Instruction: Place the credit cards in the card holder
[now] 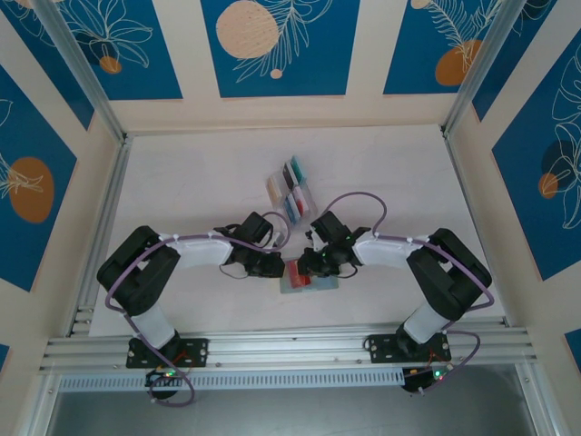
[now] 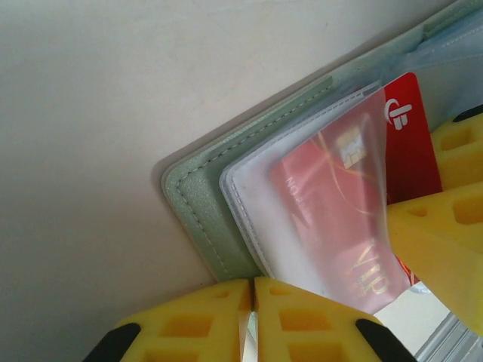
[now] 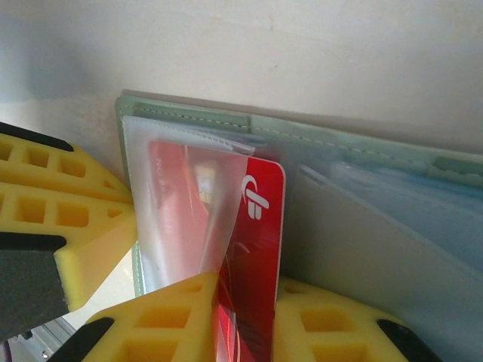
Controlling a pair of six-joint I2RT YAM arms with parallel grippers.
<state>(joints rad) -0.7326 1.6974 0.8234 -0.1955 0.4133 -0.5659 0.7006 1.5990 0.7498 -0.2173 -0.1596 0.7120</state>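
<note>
The big white table (image 1: 182, 182) holds everything. Near its front edge, between the two arms, lies the flat grey-green folding card holder (image 1: 310, 280), open. Farther back, well apart from it, stands a clear plastic rack with slots (image 1: 274, 188), and a few small coloured plastic cards (image 1: 294, 202) sit in it.

One thin red plastic card (image 3: 260, 249) is part way into the clear plastic pocket (image 3: 173, 196) inside the card holder (image 2: 204, 196). About half of the red card (image 2: 411, 151) is under the clear pocket (image 2: 302, 204), and the rest sticks out.

The right tool (image 3: 249, 317) is part open around the bare end of the red card. The left tool (image 2: 253, 309) is pressed almost shut at the corner of the card holder, and it looks like it is pinching the edge of the clear pocket to hold it up.

So the job looks only partly done. This card needs a push to go all the way in, and the cards in the rack need to go in after it. I cannot tell if other cards are already inside.
</note>
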